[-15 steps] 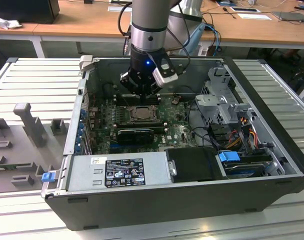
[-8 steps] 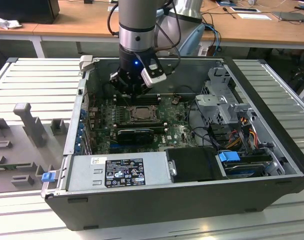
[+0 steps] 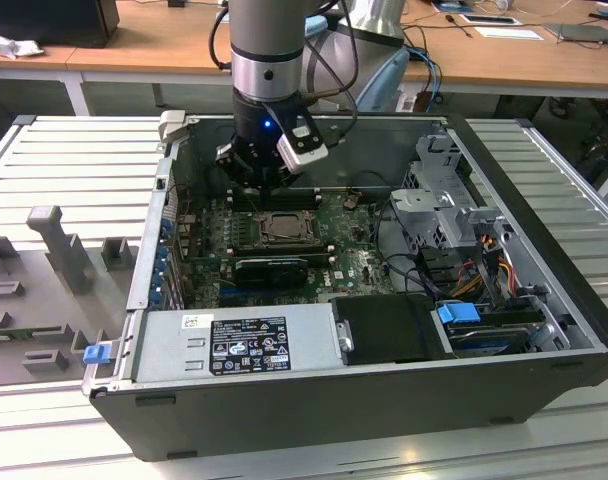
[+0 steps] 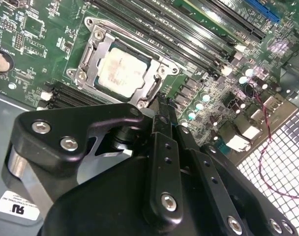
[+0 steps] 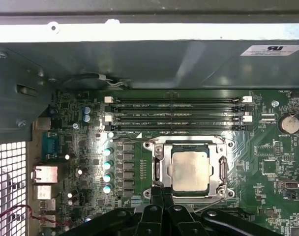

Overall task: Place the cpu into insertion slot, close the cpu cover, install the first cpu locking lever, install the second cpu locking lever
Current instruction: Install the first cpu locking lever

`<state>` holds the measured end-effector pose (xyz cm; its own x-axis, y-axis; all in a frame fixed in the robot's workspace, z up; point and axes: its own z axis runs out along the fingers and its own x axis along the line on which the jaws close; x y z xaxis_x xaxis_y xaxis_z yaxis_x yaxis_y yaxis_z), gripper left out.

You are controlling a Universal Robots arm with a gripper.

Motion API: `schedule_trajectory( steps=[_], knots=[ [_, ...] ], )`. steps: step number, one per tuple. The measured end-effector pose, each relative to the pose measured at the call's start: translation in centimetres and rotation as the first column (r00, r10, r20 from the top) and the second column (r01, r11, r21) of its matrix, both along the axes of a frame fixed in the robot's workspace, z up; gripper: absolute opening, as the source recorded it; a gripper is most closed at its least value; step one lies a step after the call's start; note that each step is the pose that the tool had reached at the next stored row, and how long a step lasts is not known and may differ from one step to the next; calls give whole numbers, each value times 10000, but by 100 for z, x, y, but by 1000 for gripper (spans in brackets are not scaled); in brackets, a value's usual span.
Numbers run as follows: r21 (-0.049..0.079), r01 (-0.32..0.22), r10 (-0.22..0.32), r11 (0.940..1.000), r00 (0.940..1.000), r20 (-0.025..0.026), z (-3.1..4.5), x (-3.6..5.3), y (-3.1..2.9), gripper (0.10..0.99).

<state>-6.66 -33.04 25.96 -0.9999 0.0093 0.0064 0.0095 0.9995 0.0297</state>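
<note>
The gripper (image 3: 266,185) is seen in the upper middle of the exterior view, hanging from the arm (image 3: 269,50) inside an open computer case (image 3: 284,410). Its black fingers (image 5: 156,199) are pressed together, and nothing is seen held between them. In both wrist views the tips of the gripper (image 5: 162,191) (image 4: 162,104) are found just beside one edge of the insertion slot (image 3: 304,236); whether they touch it cannot be told.

The cpu (image 5: 190,170) (image 4: 121,69) is seated flat in that slot, with its pale, slightly stained metal face turned upward. It is framed by the cpu cover (image 5: 221,169) (image 4: 96,55), which lies down flat around it, so that the chip's face is shown through the central window.

The slot is surrounded by the green motherboard (image 5: 267,167). On the side of the slot away from the gripper, long black memory slots (image 5: 176,113) are laid in parallel rows. A coin battery (image 5: 289,123) is mounted near one end of those rows, and a column of teal-topped capacitors (image 5: 107,164) stands beside the slot.

In the exterior view a long black card (image 3: 272,266) is fitted just below the slot, and a grey power supply (image 3: 239,342) is set along the case's near wall. A bundle of coloured cables (image 3: 489,255) is gathered toward the exterior view's right. The case rests on a ribbed grey table (image 3: 74,160).
</note>
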Motion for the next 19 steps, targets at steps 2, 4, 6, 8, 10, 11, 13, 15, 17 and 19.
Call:
schedule_trajectory(
  steps=[2,4,6,8,10,11,13,15,17,19],
  knots=[
    [12,-3,3,10000,10000,2,0,-11,0,106],
    [44,-33,33,10000,10000,1,0,-20,0,106],
    [63,-131,131,9999,9999,2,-1,-22,0,106],
    [66,-465,465,9989,9989,2,-1,-27,0,106],
    [72,-488,488,9988,9988,9,-1,-76,0,106],
    [75,-492,492,9988,9988,14,-1,-99,0,106],
    [94,-501,501,9987,9987,23,-1,-189,0,106],
    [118,-511,510,9986,9987,25,-1,-254,0,106],
    [140,-516,516,9986,9987,27,-2,-293,2,106],
    [199,-529,528,9984,9986,31,-2,-335,13,106]
  ],
)
